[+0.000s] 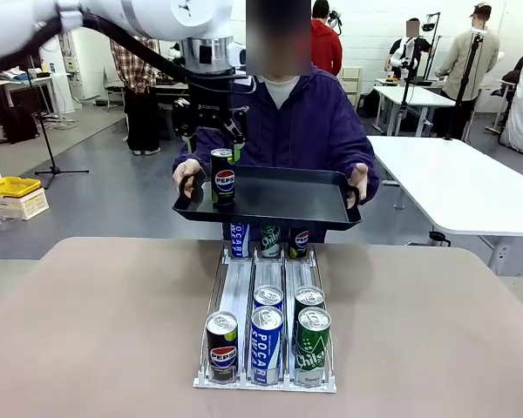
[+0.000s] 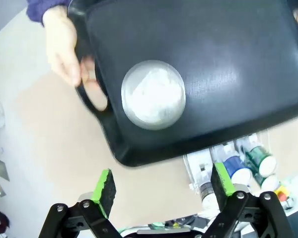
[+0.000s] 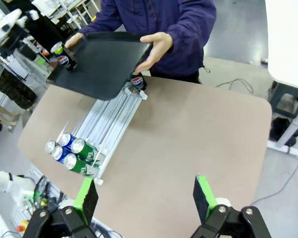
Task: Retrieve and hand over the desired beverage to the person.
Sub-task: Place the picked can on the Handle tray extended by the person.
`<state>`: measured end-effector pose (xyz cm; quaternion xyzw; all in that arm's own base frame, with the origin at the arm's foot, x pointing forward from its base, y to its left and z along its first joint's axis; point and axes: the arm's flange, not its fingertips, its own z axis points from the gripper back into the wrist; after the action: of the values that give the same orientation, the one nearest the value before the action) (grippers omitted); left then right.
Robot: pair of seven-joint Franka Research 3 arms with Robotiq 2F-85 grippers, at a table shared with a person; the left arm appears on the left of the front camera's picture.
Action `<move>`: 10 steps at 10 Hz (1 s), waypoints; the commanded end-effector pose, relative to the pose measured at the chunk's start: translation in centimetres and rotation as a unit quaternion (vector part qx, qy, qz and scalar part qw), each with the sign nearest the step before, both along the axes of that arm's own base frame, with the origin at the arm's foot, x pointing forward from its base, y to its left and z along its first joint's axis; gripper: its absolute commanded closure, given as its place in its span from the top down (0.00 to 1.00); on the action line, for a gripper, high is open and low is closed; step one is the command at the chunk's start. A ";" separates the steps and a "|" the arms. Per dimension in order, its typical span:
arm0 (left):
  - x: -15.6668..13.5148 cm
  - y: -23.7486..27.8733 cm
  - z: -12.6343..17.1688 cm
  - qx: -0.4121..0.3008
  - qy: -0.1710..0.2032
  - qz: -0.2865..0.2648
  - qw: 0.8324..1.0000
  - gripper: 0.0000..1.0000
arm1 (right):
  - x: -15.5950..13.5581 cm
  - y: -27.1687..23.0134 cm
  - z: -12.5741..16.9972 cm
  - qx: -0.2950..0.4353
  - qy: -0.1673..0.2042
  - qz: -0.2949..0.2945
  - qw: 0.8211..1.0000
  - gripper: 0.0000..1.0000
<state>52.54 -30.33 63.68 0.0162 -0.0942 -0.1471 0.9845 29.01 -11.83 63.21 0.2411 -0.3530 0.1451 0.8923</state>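
Standing across the smooth tan table, the person holds a glossy black rectangular tray by its end handles, above the far end of the ribbed metal can rack. Upright at the tray's left end is the Pepsi can, a dark cylinder with a round silver lid. The left gripper hangs just beside it, green pads spread wide, with the can clear of both fingers. The right gripper hovers over the table, fingers parted too, nothing between them.
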 end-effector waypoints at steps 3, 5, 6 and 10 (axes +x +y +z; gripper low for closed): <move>-13.3 8.4 -3.9 -0.041 -0.050 -0.052 0.997 1.00 | 0.2 -0.1 0.0 0.010 -0.006 0.011 1.000 1.00; -16.2 9.5 -4.9 -0.048 -0.045 -0.056 0.996 1.00 | 0.2 -0.1 0.0 0.010 -0.006 0.011 1.000 1.00; -17.0 9.7 -5.5 -0.049 -0.045 -0.059 0.996 1.00 | 0.2 -0.1 0.0 0.010 -0.006 0.011 1.000 1.00; -16.4 9.5 -5.2 -0.033 -0.040 -0.045 0.998 1.00 | 0.2 -0.1 0.0 0.010 -0.006 0.011 1.000 1.00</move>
<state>35.53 -20.69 58.17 -0.0173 -0.1387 -0.1870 0.9724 29.00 -11.83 63.22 0.2410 -0.3530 0.1452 0.8923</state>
